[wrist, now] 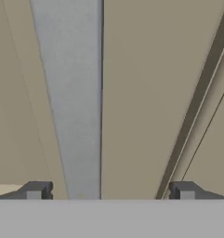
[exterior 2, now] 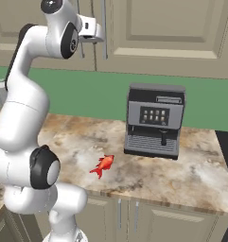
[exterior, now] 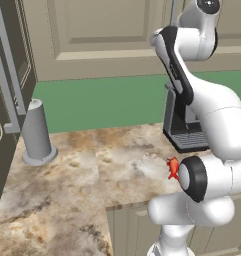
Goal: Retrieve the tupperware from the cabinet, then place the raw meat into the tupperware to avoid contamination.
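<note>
The gripper point(wrist: 108, 191) is hovering wide apart at the cabinet point(exterior 2: 172, 33) door, its bar handle point(wrist: 71, 93) lying between the fingertips but nearer one; closing off-centre risks slipping off. The arm is reaching high, hand level at the door. The raw meat point(exterior 2: 102, 166) is lying near the counter point(exterior 2: 200, 175) front edge.
</note>
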